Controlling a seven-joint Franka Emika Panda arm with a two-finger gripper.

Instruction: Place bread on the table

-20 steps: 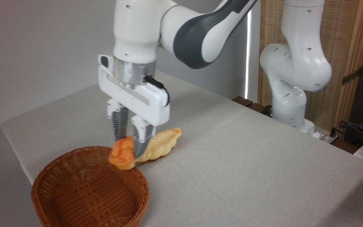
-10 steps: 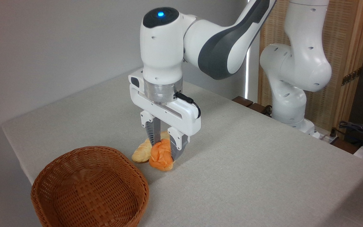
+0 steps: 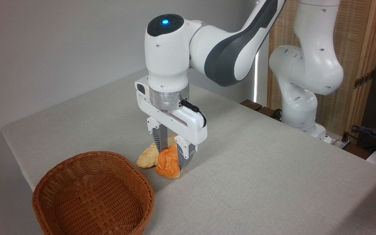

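Observation:
The bread [image 3: 168, 164], a small glossy orange knotted bun, is between the fingers of my gripper [image 3: 172, 157], which is opening to let it go. The bun's underside is at or just touching the grey-beige cloth of the table [image 3: 256, 163], right of the basket. The gripper points straight down from the white arm.
A paler yellow braided loaf [image 3: 148, 156] lies on the cloth just behind the bun, partly hidden by the fingers. A brown wicker basket [image 3: 93, 194] stands empty at the front left corner. The arm's base [image 3: 300, 101] is at the back right, with cables [image 3: 370, 137] beyond.
The gripper carried the bun from above the basket's rim rightward and down to the cloth. In the last half second it sank only slightly lower.

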